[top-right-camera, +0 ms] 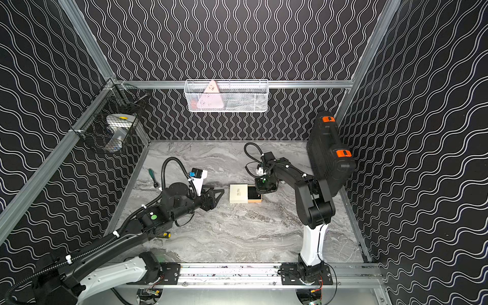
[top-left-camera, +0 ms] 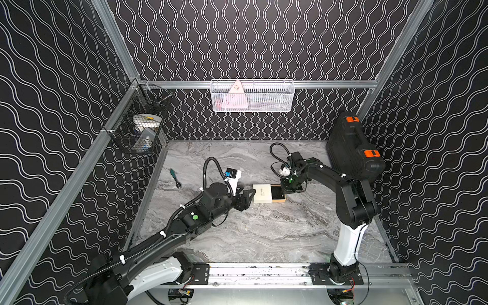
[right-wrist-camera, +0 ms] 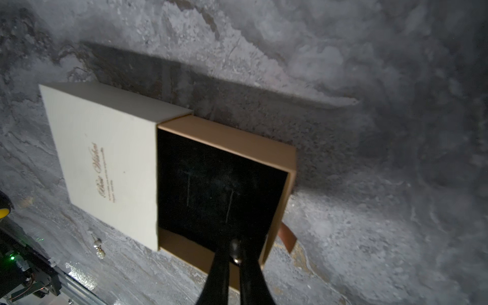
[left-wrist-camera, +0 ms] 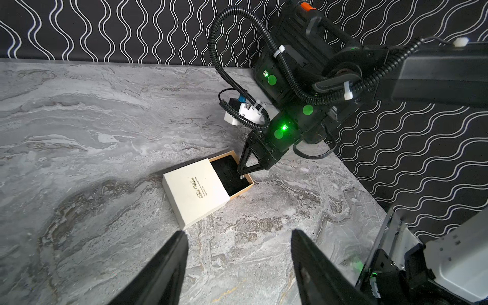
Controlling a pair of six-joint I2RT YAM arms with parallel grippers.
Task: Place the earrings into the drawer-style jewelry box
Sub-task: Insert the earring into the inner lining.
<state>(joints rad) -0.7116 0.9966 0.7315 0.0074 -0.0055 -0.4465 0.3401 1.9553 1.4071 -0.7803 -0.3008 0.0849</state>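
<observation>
Earring (right-wrist-camera: 235, 258) is being pinched in the clamped right pincer (left-wrist-camera: 241, 174), the box's (right-wrist-camera: 105, 148) pulled-out tray (right-wrist-camera: 229, 137) lying just beneath it; left pincer (left-wrist-camera: 239, 232) is hovering spread and empty, box just ahead.

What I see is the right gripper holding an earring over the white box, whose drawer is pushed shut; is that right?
Not quite. The drawer is slid well out, as the right wrist view shows. The right gripper does hold an earring over the white box.

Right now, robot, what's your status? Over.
Left gripper open, empty. Right gripper shut on one earring above the drawer. Second earring on table. Nothing blocking.
</observation>
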